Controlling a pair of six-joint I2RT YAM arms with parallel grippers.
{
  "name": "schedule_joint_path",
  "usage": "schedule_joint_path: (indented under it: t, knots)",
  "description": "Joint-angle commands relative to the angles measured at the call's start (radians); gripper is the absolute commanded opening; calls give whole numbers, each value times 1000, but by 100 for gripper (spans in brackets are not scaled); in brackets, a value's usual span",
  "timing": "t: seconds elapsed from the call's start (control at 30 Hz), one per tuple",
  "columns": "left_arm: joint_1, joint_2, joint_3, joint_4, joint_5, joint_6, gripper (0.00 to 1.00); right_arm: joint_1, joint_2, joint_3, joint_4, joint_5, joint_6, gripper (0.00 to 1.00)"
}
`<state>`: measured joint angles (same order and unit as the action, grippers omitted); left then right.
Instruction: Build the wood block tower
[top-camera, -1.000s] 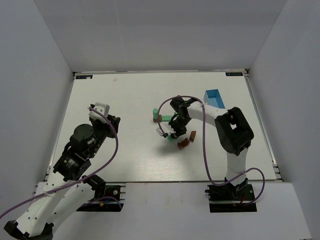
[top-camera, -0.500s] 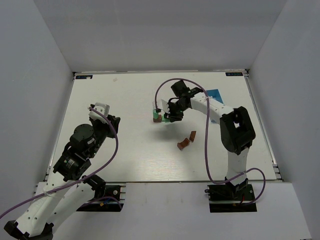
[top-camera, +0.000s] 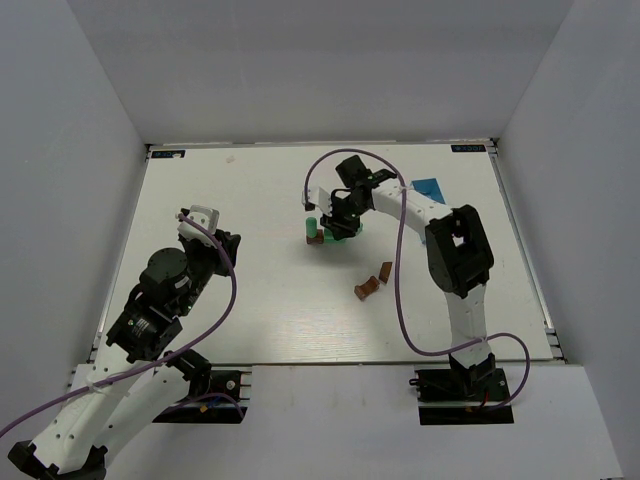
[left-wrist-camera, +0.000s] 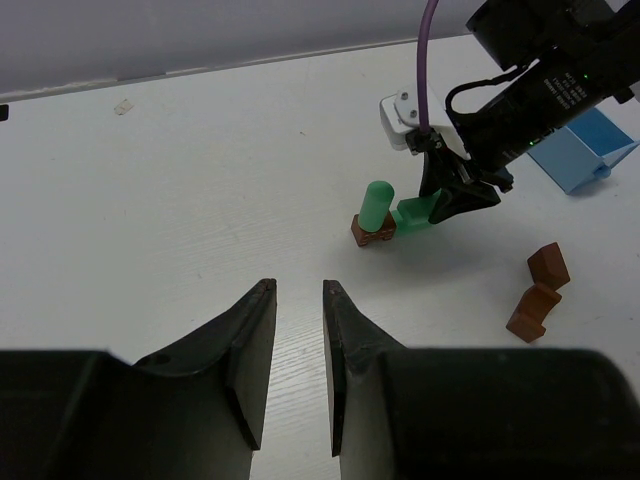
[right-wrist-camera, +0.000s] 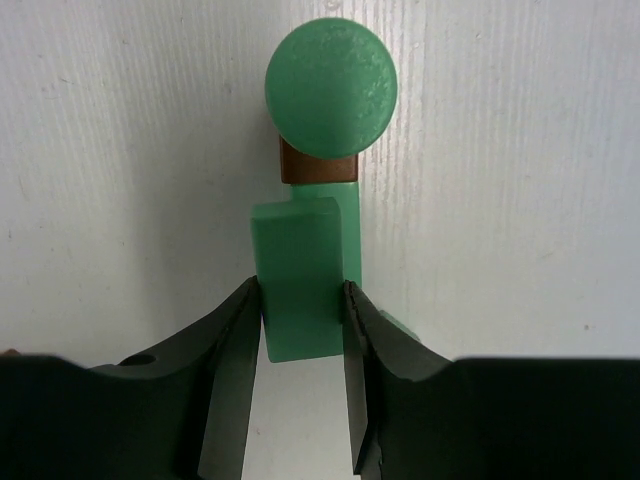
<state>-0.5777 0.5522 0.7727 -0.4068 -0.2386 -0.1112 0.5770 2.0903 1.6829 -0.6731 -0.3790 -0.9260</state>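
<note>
The tower is a green cylinder (top-camera: 311, 225) standing on a brown block (top-camera: 316, 239); it also shows in the left wrist view (left-wrist-camera: 377, 205) and from above in the right wrist view (right-wrist-camera: 331, 85). My right gripper (top-camera: 336, 226) is shut on a green rectangular block (right-wrist-camera: 300, 275) and holds it right beside the brown block (right-wrist-camera: 318, 170). Another strip of green (right-wrist-camera: 349, 235) shows just under and beside the held block. My left gripper (left-wrist-camera: 298, 290) hangs over bare table at the left, jaws slightly apart with nothing between them, far from the blocks.
Two brown blocks (top-camera: 368, 288) (top-camera: 385, 271) lie loose on the table (top-camera: 250, 300), in front and to the right of the tower. A small blue open box (top-camera: 428, 190) stands at the back right. Grey walls enclose the table on three sides.
My right gripper carried the green block from beside the loose brown blocks back and left to the tower. The left arm has not moved.
</note>
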Motion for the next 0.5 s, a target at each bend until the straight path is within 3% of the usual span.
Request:
schedule_joint_path:
  t: [0.0, 0.47]
  knots:
    - [6, -8, -6, 16, 5, 8, 36, 1, 7, 40, 0, 0, 50, 0]
    - [6, -8, -6, 16, 5, 8, 36, 9, 36, 28, 52, 55, 101, 0]
